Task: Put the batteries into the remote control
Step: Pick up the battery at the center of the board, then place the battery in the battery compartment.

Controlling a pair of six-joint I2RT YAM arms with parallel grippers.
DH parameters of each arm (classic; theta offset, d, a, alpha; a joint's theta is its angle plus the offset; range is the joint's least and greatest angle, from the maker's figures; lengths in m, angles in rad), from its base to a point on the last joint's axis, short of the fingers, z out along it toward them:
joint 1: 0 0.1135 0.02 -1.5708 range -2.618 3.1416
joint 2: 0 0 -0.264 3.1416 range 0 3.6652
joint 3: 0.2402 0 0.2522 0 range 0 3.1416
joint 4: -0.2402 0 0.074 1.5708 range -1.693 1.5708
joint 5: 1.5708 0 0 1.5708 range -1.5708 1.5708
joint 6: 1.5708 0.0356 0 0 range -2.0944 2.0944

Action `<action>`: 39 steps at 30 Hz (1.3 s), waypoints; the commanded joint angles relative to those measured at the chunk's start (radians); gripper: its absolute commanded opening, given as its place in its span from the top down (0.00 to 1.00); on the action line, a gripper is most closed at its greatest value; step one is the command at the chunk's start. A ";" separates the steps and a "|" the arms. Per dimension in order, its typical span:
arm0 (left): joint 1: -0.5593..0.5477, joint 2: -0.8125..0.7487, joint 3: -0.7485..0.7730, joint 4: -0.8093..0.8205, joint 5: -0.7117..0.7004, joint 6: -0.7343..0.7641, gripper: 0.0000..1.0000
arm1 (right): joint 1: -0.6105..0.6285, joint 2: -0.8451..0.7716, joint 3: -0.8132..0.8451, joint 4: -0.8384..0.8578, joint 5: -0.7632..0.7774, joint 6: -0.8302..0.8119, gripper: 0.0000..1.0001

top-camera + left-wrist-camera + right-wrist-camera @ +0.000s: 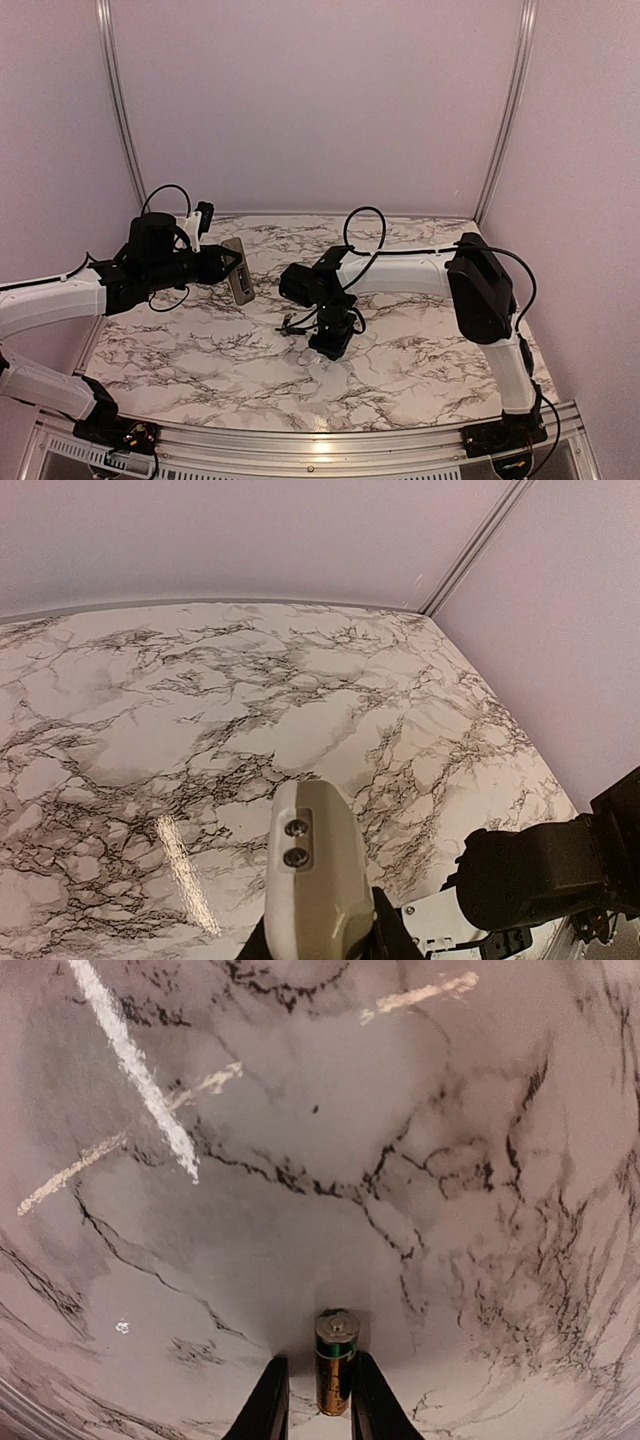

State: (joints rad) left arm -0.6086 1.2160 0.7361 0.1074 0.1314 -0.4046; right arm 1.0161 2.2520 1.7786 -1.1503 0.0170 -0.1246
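Left end effector (320,942) clamping the remote (312,880), right end effector (320,1365) barely open, I'm straddling the battery (337,1360) off-centre, risking nudging it away.

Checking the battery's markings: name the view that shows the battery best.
Right wrist: the battery sits close between the right claw fingers, its bands clear. Top external hides it under that claw; left wrist misses it.
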 commanded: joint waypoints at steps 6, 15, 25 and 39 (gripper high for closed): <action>0.004 0.002 0.005 0.028 0.011 -0.003 1.00 | -0.008 0.152 0.020 0.001 -0.047 -0.012 0.81; 0.004 0.003 0.003 0.035 0.015 -0.011 1.00 | -0.026 0.099 0.048 0.056 -0.021 -0.003 1.00; 0.026 -0.064 -0.044 0.104 0.061 -0.052 1.00 | -0.090 -0.262 -0.098 0.441 0.011 0.077 1.00; 0.105 -0.103 -0.153 0.414 0.270 -0.310 1.00 | -0.049 -0.597 -0.371 1.070 -0.154 0.241 1.00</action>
State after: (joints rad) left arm -0.5148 1.1271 0.6128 0.3576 0.3141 -0.6048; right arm 0.9234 1.6600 1.4441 -0.2821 -0.0761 0.0437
